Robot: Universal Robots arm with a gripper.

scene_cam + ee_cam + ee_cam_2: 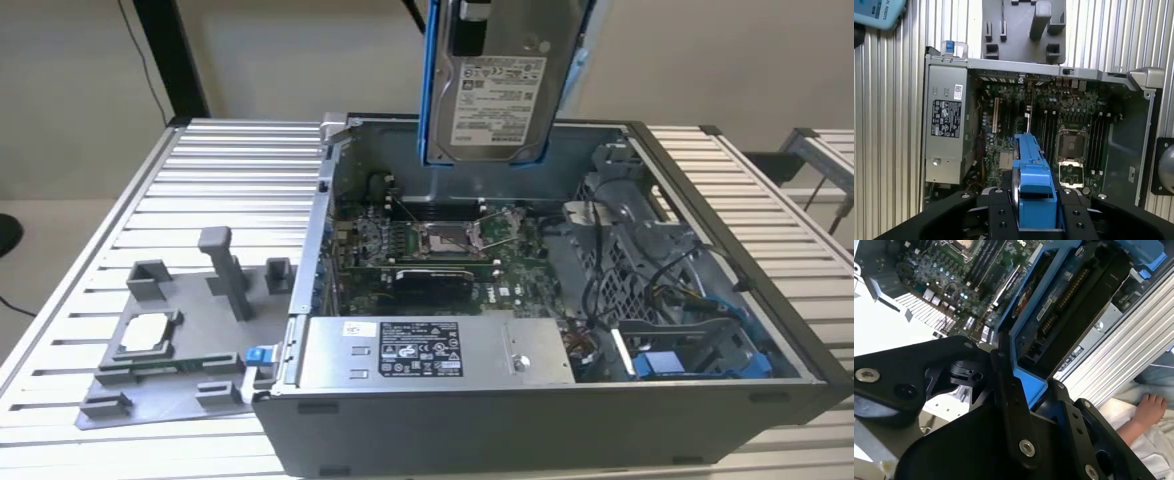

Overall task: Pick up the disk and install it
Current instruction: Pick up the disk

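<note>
The disk [501, 95], judged heavy, stiff and easily hurt, was held by its blue frame [1031, 182], clamped in the pincer [1034, 212] above the open computer case [534, 420].

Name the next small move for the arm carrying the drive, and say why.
Probably carry it at this height toward the exterior view's right. The pincer grips the silver metal hard drive in its blue plastic bracket, hanging above the green motherboard; a grey cage with blue fittings, likely its bay, sits on that side.
</note>
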